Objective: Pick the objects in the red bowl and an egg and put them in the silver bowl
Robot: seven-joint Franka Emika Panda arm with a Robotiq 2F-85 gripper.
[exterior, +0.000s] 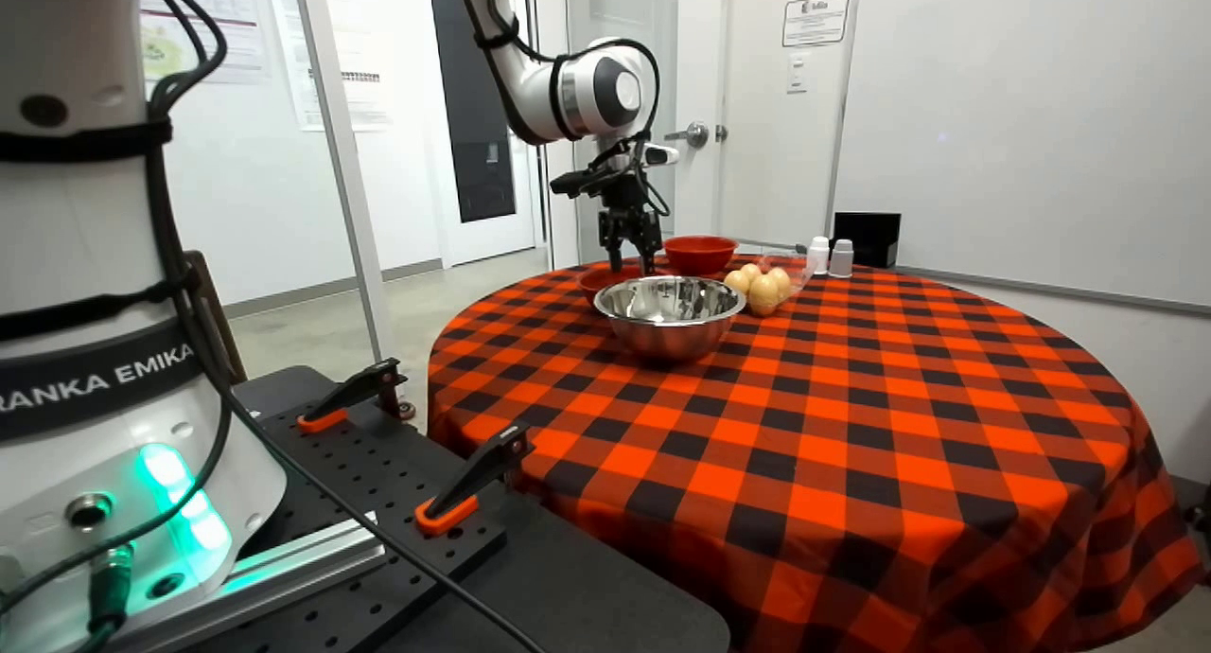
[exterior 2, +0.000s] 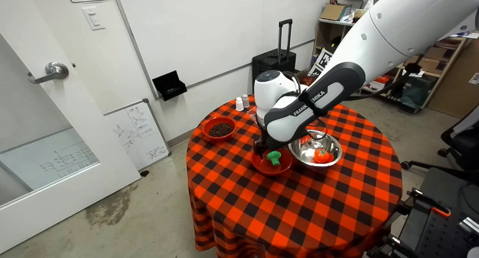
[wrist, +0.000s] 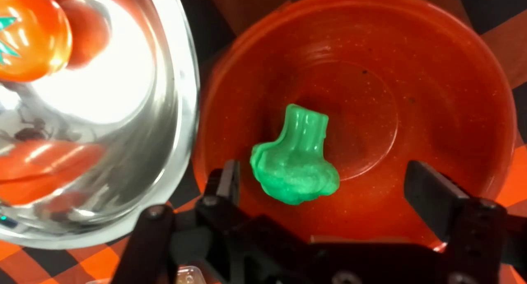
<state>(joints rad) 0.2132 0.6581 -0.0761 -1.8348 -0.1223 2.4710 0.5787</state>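
The red bowl (wrist: 448, 70) holds a green toy broccoli (wrist: 296, 164); bowl (exterior 2: 267, 171) and broccoli (exterior 2: 274, 157) also show in an exterior view. The shiny silver bowl (wrist: 181, 90) stands close beside the red bowl and holds a red tomato (wrist: 33, 37); the tomato (exterior 2: 321, 155) also shows in an exterior view. Several eggs (exterior: 764, 291) sit beside the silver bowl (exterior: 672, 336); the arm hides them in an exterior view. My gripper (wrist: 321, 173) is open and empty over the red bowl, its fingers on either side of the broccoli's head, nearer on the left. It points downward in an exterior view (exterior: 631, 255).
A second red bowl (exterior 2: 220, 129) with brown beans stands near the table's edge. Two white shakers (exterior 2: 242, 102) stand at the back. Clear plastic packaging (exterior: 793, 263) is beside the eggs. The silver bowl's rim rises next to my left finger. A checkered cloth (exterior: 851, 426) covers the table.
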